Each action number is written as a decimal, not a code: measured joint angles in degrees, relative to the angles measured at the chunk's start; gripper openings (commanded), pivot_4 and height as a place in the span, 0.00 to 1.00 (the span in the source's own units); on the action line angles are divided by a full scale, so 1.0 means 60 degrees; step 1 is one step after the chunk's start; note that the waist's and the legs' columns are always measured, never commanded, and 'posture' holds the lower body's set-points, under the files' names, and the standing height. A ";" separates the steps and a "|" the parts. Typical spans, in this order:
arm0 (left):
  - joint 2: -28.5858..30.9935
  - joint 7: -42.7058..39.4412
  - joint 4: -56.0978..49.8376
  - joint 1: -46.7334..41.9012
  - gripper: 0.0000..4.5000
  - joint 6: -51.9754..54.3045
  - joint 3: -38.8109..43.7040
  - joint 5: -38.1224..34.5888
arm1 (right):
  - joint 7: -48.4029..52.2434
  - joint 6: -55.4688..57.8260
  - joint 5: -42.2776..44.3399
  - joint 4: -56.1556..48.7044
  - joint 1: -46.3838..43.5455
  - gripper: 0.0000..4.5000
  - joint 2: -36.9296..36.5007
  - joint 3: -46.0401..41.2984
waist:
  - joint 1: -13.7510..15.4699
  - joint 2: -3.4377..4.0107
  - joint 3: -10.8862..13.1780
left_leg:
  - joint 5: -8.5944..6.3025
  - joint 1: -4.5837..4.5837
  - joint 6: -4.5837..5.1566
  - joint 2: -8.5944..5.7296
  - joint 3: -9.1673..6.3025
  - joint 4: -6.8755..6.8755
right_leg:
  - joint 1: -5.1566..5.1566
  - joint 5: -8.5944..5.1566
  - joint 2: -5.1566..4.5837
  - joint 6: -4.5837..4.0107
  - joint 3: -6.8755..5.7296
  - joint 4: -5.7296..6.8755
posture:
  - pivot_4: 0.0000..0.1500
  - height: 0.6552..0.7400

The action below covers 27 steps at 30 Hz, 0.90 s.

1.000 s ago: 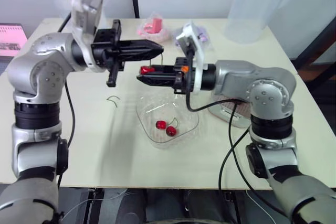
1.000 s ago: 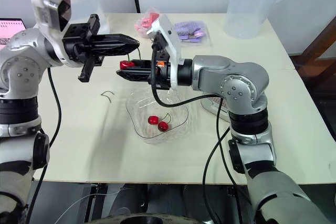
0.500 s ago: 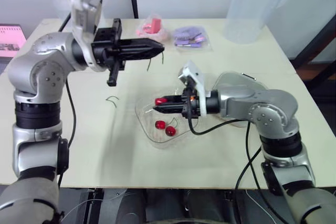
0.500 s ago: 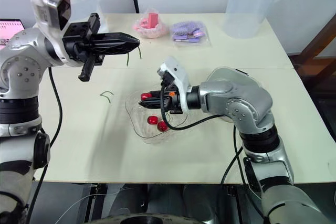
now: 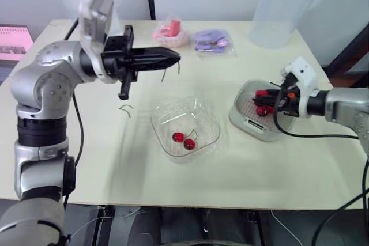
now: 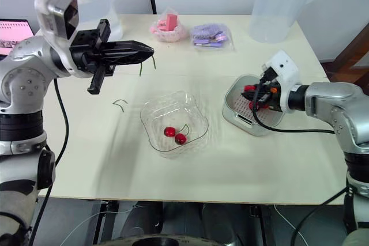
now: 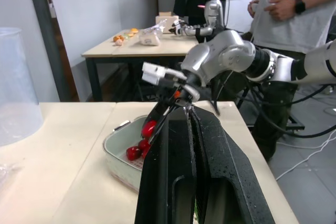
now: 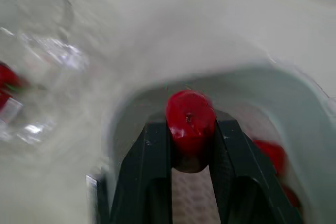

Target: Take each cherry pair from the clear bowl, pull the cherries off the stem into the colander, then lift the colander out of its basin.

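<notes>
1. Head view: R gripper (image 5: 260, 98) clamped on one cherry (image 5: 262, 92) over the colander (image 5: 247, 109). L gripper (image 5: 173, 57) closed on a bare stem (image 5: 164, 74). One cherry pair (image 5: 183, 140) left in clear bowl (image 5: 159, 126).
2. L wrist: a few cherries (image 7: 137, 148) already in colander.
3. R wrist: cherry pinched, not yet dropped. Colander lift not yet done.

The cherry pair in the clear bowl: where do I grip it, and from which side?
Likely the stems, from straight above. The cherry pair lies on the floor of the clear bowl, whose walls block any sideways approach. The two cherries touch, leaving little room around either; the thin stems curve clear beside them.
</notes>
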 measured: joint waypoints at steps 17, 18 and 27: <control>0.0090 0.0003 -0.0034 0.0416 0.00 -0.0178 -0.0015 0.0032 | 0.1175 -0.0813 -0.0709 0.0067 -0.0240 0.99 -0.0411 -0.0077 | 0.0074 0.0006 0.0004 | 0.0000 -0.0002 0.0000 0.0002 -0.0002 0.0000 | 0.0000 0.0000 0.0000 0.0000 -0.0003 -0.0001 | 1.00 0.96; 0.0147 0.0003 -0.0070 0.0466 0.00 -0.0177 -0.0006 0.0029 | 0.1334 -0.0860 -0.0644 -0.0089 -0.0248 0.99 -0.0584 -0.0251 | 0.0074 0.0006 0.0004 | 0.0000 -0.0003 0.0000 0.0003 -0.0003 -0.0001 | 0.0000 0.0000 0.0001 0.0000 -0.0004 -0.0002 | 1.00 0.96; 0.1285 0.0031 -0.0321 0.1737 0.00 -0.0147 0.0510 0.0019 | 0.3640 -0.1013 0.0182 -0.1727 0.1974 0.99 -0.2330 -0.3618 | 0.0089 0.0006 0.0004 | -0.0001 0.0006 0.0002 0.0007 0.0001 0.0007 | 0.0018 -0.0001 -0.0001 -0.0001 -0.0007 -0.0005 | 1.00 0.96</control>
